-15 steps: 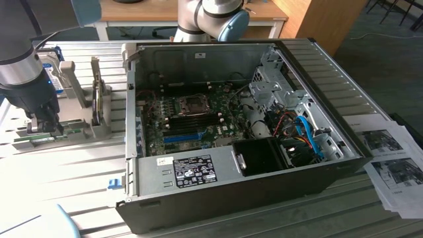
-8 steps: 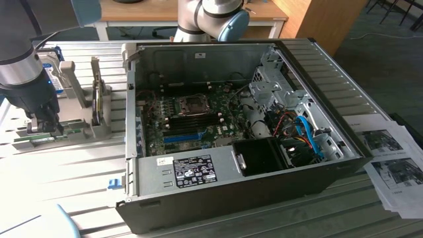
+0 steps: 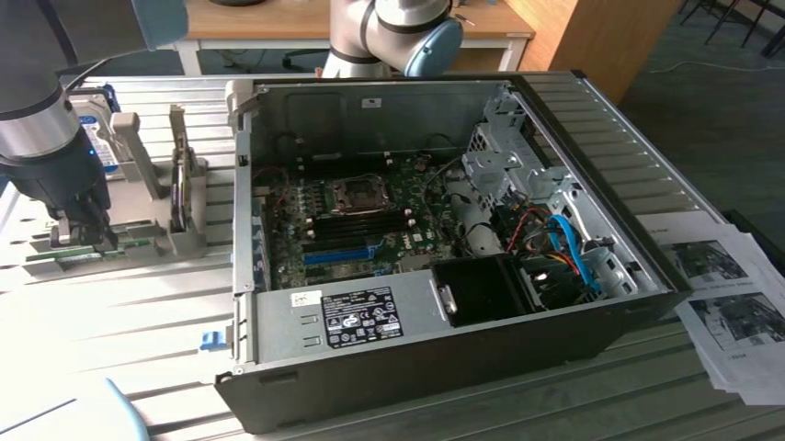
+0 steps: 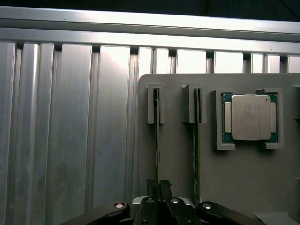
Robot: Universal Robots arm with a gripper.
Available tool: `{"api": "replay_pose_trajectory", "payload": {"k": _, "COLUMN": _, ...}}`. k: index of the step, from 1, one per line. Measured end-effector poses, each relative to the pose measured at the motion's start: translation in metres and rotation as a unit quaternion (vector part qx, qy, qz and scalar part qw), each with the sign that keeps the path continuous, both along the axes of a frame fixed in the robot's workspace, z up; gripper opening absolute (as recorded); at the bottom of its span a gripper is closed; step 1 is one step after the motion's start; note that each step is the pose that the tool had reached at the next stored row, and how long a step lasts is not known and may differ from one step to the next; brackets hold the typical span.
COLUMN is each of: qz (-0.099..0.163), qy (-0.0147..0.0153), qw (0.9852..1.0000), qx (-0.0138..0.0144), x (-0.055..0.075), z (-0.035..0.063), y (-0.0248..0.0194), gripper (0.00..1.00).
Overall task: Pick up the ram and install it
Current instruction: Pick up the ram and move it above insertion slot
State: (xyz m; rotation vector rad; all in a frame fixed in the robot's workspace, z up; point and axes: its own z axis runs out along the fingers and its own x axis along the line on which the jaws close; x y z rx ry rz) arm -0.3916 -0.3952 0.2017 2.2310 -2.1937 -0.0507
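Hand point(image 3: 84, 237): far on the exterior view's left, fingers point(image 4: 152, 186) pinched together on the ram point(image 4: 156, 136).
Ram: standing on edge in the grey holder point(image 4: 176, 159) slot; I judge that leaves its top edge free to grip.
Computer case point(image 3: 589, 119): lying open, motherboard point(image 3: 356, 220) facing up for my access.
Label point(image 3: 358, 314): inside the case, print too small for me to read.

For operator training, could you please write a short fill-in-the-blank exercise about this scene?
The tool grips the ram, one of ___ sticks that the wrist view shows in the gray holder.
The silver-lidded chip beside them is a ___.
In the exterior view, the holder stands ___ of the open computer case.
Missing words: two; processor; left.
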Motion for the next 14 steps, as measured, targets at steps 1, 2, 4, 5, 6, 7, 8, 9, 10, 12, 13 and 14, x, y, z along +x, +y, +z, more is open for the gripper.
{"api": "replay_pose_trajectory", "payload": {"k": 1, "qz": 0.0, "qy": -0.0001, "qw": 1.0, "qx": 0.0, "x": 0.0, "z": 0.0002, "y": 0.0, "gripper": 0.11}}
{"api": "replay_pose_trajectory", "payload": {"k": 2, "qz": 0.0, "qy": 0.0, "qw": 1.0, "qx": 0.0, "x": 0.0, "z": 0.0005, "y": 0.0, "gripper": 0.11}}
{"api": "replay_pose_trajectory", "payload": {"k": 4, "qz": 0.0, "qy": 0.0, "qw": 1.0, "qx": -0.0001, "x": 0.0, "z": 0.0015, "y": 0.0, "gripper": 0.11}}
{"api": "replay_pose_trajectory", "payload": {"k": 5, "qz": 0.0, "qy": 0.0001, "qw": 1.0, "qx": -0.0001, "x": 0.0, "z": 0.0022, "y": 0.0, "gripper": 0.11}}
{"api": "replay_pose_trajectory", "payload": {"k": 6, "qz": 0.0, "qy": 0.0001, "qw": 1.0, "qx": -0.0001, "x": 0.0, "z": 0.0029, "y": 0.0, "gripper": 0.11}}
{"api": "replay_pose_trajectory", "payload": {"k": 7, "qz": 0.0, "qy": 0.0001, "qw": 1.0, "qx": -0.0001, "x": 0.0, "z": 0.0037, "y": 0.0, "gripper": 0.11}}
{"api": "replay_pose_trajectory", "payload": {"k": 8, "qz": 0.0, "qy": 0.0, "qw": 1.0, "qx": 0.0, "x": 0.0, "z": 0.0044, "y": 0.0, "gripper": 0.11}}
{"api": "replay_pose_trajectory", "payload": {"k": 9, "qz": 0.0, "qy": 0.0001, "qw": 1.0, "qx": 0.0, "x": 0.0, "z": 0.0056, "y": 0.0, "gripper": 0.11}}
{"api": "replay_pose_trajectory", "payload": {"k": 10, "qz": 0.0, "qy": 0.0001, "qw": 1.0, "qx": -0.0001, "x": 0.0, "z": 0.0068, "y": 0.0, "gripper": 0.11}}
{"api": "replay_pose_trajectory", "payload": {"k": 12, "qz": 0.0, "qy": 0.0, "qw": 1.0, "qx": 0.0, "x": 0.0, "z": 0.0097, "y": 0.0, "gripper": 0.11}}
{"api": "replay_pose_trajectory", "payload": {"k": 13, "qz": 0.0, "qy": 0.0, "qw": 1.0, "qx": 0.0, "x": 0.0, "z": 0.0112, "y": 0.0, "gripper": 0.11}}
{"api": "replay_pose_trajectory", "payload": {"k": 14, "qz": 0.0, "qy": 0.0, "qw": 1.0, "qx": 0.0, "x": 0.0, "z": 0.0129, "y": 0.0, "gripper": 0.11}}
